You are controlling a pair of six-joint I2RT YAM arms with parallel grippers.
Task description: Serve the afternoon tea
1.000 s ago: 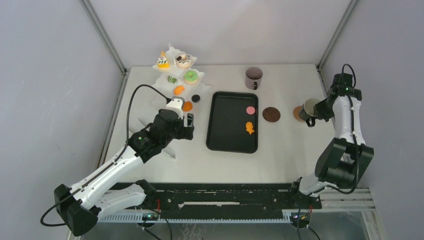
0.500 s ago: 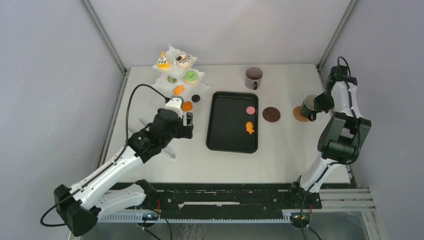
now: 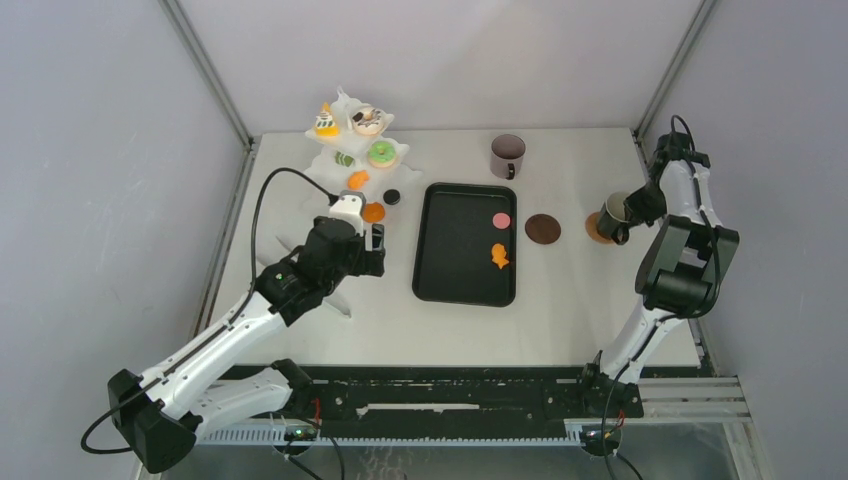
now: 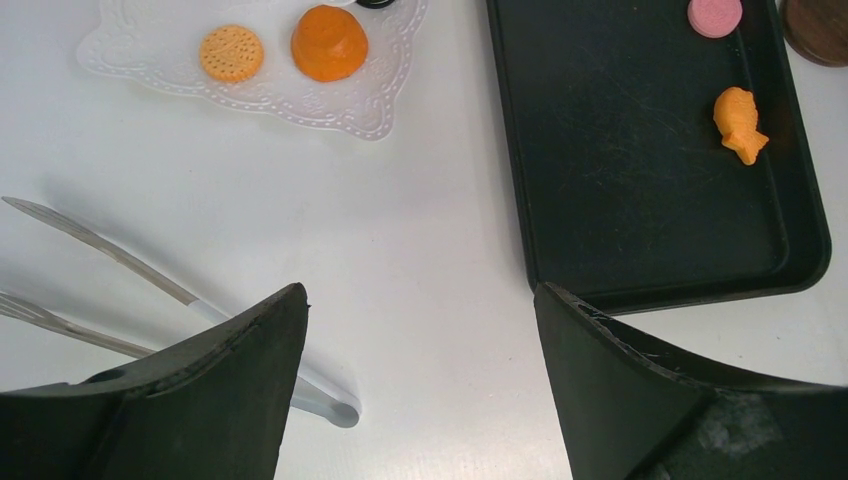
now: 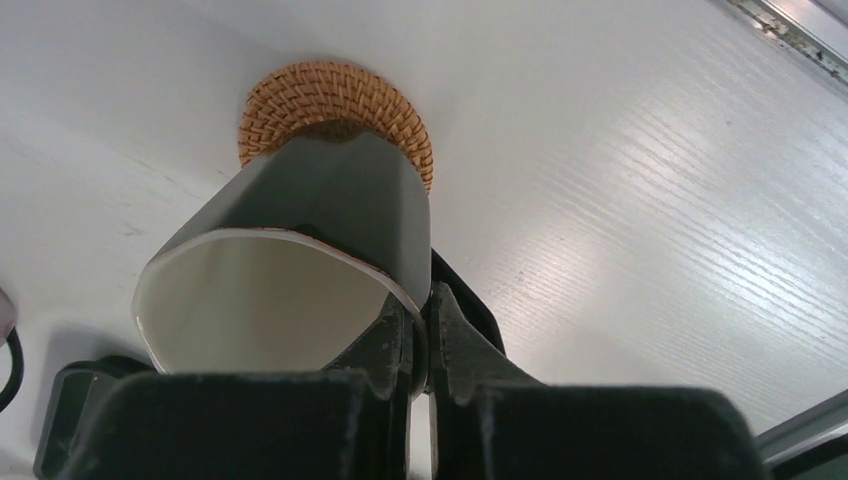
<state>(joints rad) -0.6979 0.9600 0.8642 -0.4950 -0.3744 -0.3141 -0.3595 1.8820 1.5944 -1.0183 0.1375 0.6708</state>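
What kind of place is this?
Probably a robot test booth, not a tea shop: a left arm and a right arm at a white table, plain grey walls, toy pastries on a tiered stand.

The coaster [image 5: 330, 90] is rough woven wicker; the mug [image 5: 340, 190] looks smooth, glazed ceramic. The tabletop [image 5: 650, 200] is smooth, plain white. The black tray [image 4: 620, 200] is matt, lightly scuffed.

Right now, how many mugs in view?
2. One mug stands beyond the tray's far right corner; the other mug, tilted, is held at its rim by the right fingers over the wicker coaster.
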